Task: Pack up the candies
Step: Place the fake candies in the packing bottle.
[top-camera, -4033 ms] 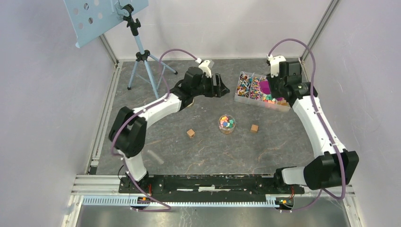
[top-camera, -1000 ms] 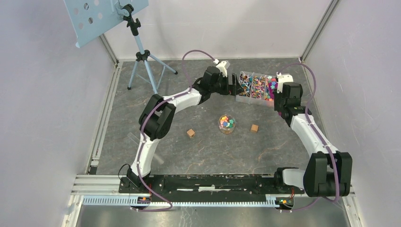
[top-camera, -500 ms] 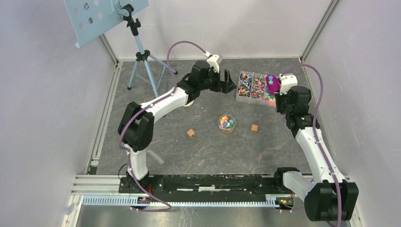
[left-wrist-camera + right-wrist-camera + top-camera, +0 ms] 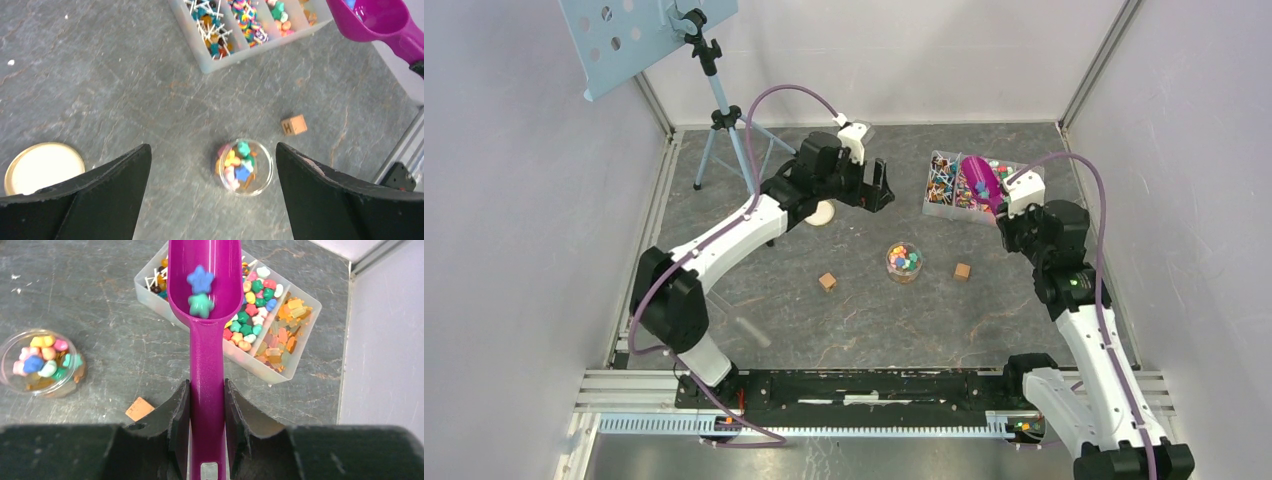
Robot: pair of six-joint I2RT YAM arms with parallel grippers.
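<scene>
My right hand (image 4: 206, 405) is pinching the handle of the purple scoop (image 4: 206, 347). The scoop carries 2 star candies (image 4: 200, 280) above the divided tray (image 4: 250, 52). More candies sit in the tray and in the small clear jar (image 4: 267, 175) on the tabletop. The left hand (image 4: 212, 146) hangs spread wide to the left of that jar, holding nothing. My worry is the jar's narrow mouth: a tilt or jerk in transit could spill both stars onto the tabletop. The scoop could also clip the left hand's fingers.
</scene>
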